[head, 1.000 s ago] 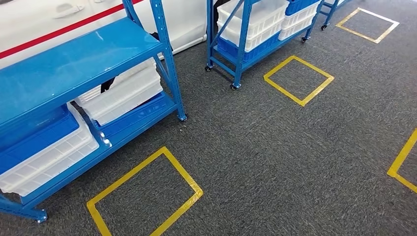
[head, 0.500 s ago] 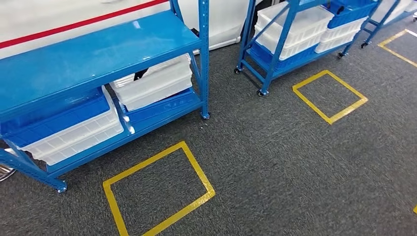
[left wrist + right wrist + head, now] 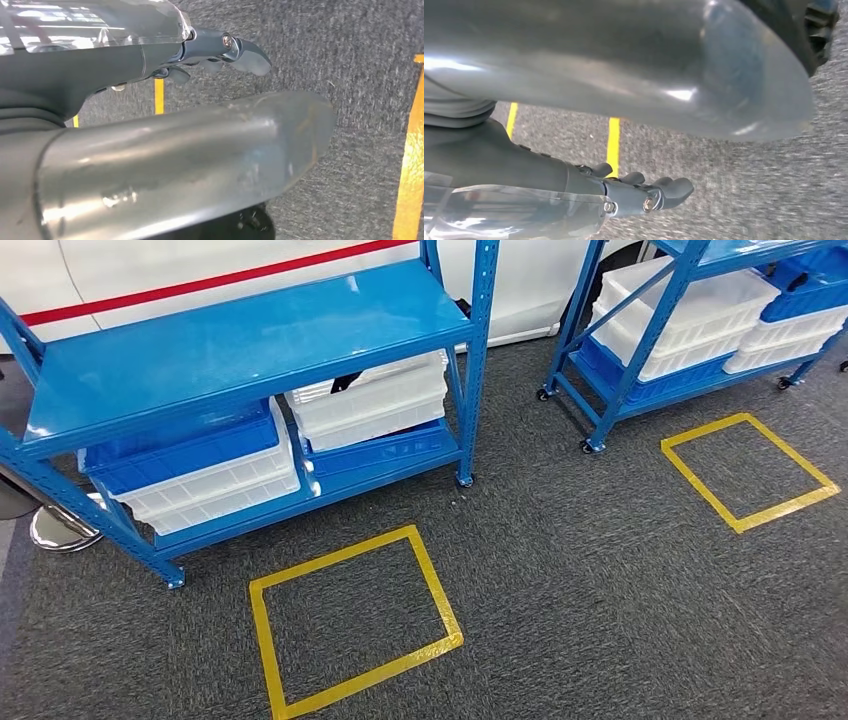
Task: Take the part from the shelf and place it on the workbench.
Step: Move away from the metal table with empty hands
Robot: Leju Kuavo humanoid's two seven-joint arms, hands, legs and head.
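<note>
Task barely begun: my left hand (image 3: 220,50) and right hand (image 3: 644,192) hang over carpet, fingers loosely curled, holding nothing; shelf (image 3: 250,340) well ahead, part unidentified.

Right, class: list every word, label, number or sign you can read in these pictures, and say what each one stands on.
No text can be read in any view.
Blue crate on the near shelf's lower level: faint raised marks on its front, too small and blurred to read.
Yellow tape square on the carpet: a plain outline, no lettering.
White panel behind the shelf: a red stripe, no words.
</note>
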